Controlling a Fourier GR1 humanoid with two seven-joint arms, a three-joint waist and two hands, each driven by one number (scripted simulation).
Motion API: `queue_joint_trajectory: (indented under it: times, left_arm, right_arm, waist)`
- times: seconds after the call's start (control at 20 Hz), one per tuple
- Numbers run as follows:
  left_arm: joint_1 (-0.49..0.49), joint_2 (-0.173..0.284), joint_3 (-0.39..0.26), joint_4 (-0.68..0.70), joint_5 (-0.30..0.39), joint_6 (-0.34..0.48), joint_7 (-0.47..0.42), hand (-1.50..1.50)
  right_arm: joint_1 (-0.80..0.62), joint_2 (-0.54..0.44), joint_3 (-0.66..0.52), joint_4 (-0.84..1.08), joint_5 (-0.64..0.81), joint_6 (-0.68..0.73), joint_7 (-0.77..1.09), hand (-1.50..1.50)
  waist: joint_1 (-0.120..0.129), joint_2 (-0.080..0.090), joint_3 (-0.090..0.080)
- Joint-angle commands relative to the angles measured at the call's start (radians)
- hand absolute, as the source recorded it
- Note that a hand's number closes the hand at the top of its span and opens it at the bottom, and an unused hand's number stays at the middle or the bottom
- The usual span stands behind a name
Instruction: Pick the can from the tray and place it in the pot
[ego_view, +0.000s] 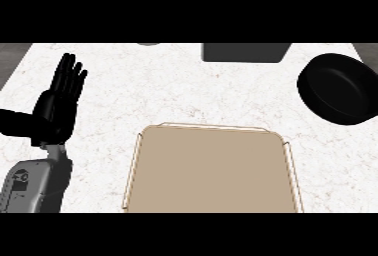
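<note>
**A:** so where's the can? The tan tray (214, 170) sits at the near edge of the white counter (184, 85), and I can't spot a can anywhere.

**B:** same. The black pot (341, 90) sits far right, well apart from the tray. The left hand (59, 100) rests at the left, fingers straight up, holding nothing.

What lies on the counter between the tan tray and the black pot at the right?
Nothing: in the head view, only bare white counter separates the tray from the pot. No can shows on the tray.
</note>
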Motion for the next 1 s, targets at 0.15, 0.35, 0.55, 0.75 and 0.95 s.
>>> queue_joint_trajectory:
  times: [0.15, 0.35, 0.55, 0.75, 0.95]
  left_arm:
    - [0.039, -0.024, -0.022, -0.040, -0.011, 0.009, -0.006, 0.00]
    - [-0.007, 0.021, 0.010, -0.017, 0.009, -0.022, 0.005, 0.00]
    - [-0.044, -0.017, -0.003, 0.057, -0.015, 0.007, -0.019, 0.00]
    - [0.012, 0.014, 0.016, -0.021, 0.011, -0.012, 0.026, 0.00]
    - [0.035, -0.002, -0.005, -0.035, -0.007, -0.009, -0.002, 0.00]
  right_arm:
    - [-0.073, 0.014, -0.029, 0.262, -0.051, 0.132, 0.004, -1.50]
    - [-0.153, -0.049, -0.017, 0.401, -0.037, 0.177, -0.129, -1.50]
    - [-0.203, -0.027, -0.037, 0.438, -0.067, 0.169, -0.205, -1.50]
    - [-0.161, 0.017, -0.142, 0.411, -0.199, 0.171, -0.285, -1.50]
    - [-0.186, -0.006, -0.220, 0.467, -0.276, 0.192, -0.231, -1.50]
  waist:
    - [0.012, 0.000, 0.001]
    - [0.020, 0.007, 0.002]
    - [0.006, 0.007, 0.001]
    - [-0.004, -0.004, 0.001]
    - [0.002, -0.001, 0.001]
